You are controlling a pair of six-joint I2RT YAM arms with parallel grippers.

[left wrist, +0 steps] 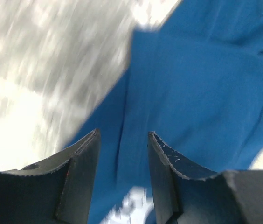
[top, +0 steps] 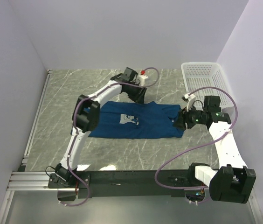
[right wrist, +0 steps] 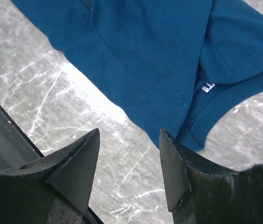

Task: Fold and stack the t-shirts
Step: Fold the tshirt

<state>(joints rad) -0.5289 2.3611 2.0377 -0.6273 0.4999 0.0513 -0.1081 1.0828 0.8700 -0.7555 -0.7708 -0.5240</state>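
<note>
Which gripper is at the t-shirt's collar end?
The right gripper: its wrist view shows the neckline and label of the t-shirt. The left gripper is at the far long edge.

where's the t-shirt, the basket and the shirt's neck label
t-shirt (top: 148,123): top view, middle of the blue body.
basket (top: 201,77): top view, its bare mesh floor.
neck label (right wrist: 208,87): right wrist view, white tag inside the collar.
</note>
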